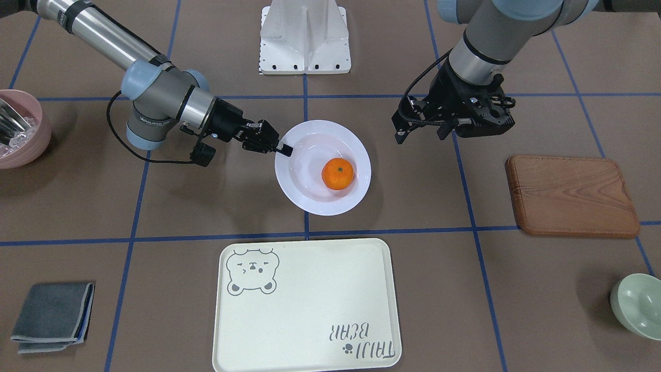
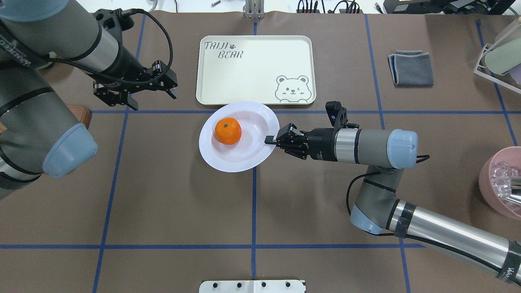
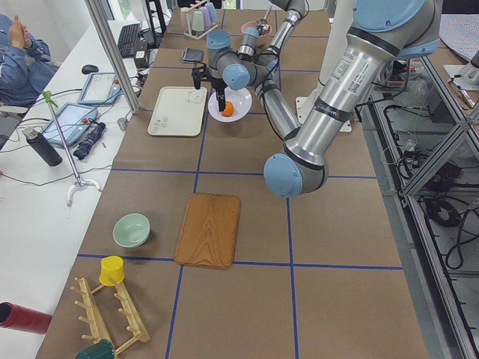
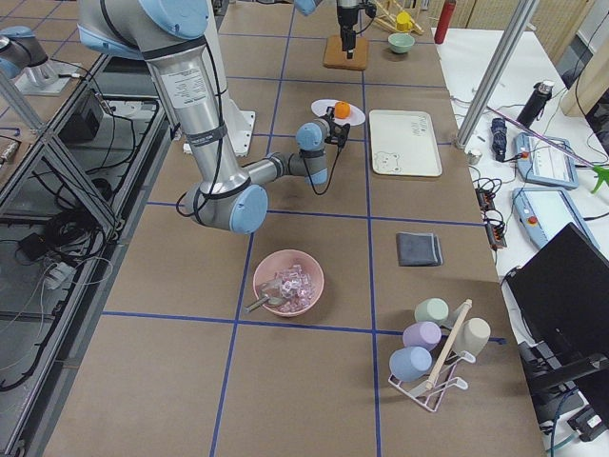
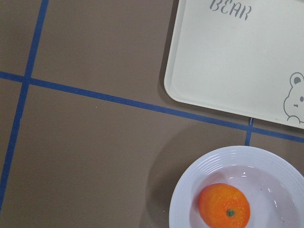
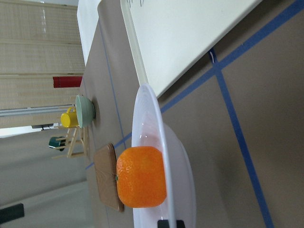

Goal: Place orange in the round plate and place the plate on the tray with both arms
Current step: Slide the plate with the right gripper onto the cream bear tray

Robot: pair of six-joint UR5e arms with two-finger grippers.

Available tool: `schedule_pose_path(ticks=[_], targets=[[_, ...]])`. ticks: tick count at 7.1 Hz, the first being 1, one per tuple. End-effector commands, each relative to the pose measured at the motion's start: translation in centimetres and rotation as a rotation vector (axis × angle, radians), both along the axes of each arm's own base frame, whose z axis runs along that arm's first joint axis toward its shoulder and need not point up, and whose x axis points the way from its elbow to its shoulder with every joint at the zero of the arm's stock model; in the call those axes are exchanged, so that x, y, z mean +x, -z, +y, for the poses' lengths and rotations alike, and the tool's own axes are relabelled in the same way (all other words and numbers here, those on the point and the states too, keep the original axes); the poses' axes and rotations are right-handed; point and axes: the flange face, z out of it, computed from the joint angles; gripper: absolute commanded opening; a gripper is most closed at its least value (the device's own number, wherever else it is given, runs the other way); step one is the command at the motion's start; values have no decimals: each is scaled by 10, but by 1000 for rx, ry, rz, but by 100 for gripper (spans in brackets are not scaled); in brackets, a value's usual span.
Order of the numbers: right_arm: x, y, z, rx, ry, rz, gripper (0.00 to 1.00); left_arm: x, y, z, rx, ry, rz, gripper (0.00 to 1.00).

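The orange (image 1: 337,173) lies in the white round plate (image 1: 310,199), right of its middle in the front-facing view. The plate is held up above the brown table, just short of the cream bear tray (image 1: 304,305), which holds nothing. My right gripper (image 1: 283,150) reaches in level and is shut on the plate's rim (image 2: 272,140); in the right wrist view one fingertip (image 6: 170,223) shows on each side of that rim, beside the orange (image 6: 141,176). My left gripper (image 2: 152,99) hangs open above bare table, left of the tray (image 2: 255,69) and apart from the plate.
A brown wooden board (image 1: 570,196) and a pale green bowl (image 1: 638,305) lie on my left side. A pink bowl (image 1: 20,129) with clear pieces and a folded grey cloth (image 1: 51,315) are on my right. The white robot base (image 1: 304,36) stands behind the plate.
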Motion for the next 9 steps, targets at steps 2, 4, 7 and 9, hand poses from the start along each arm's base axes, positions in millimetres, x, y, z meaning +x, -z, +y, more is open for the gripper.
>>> schedule_pose_path(ticks=[2,4,7,9], targets=[[-26,-6,-27,-199,-210,-63,0,-18,0,-8,-7,34,-7,97],[-55,16,-60,-380,-335,-86,0,-22,5,-3,-7,34,-7,97],[-81,41,-96,-466,-478,133,0,-22,5,-2,-15,31,-15,97],[-91,34,-109,-520,-535,134,0,-22,5,-2,-15,31,-15,97]])
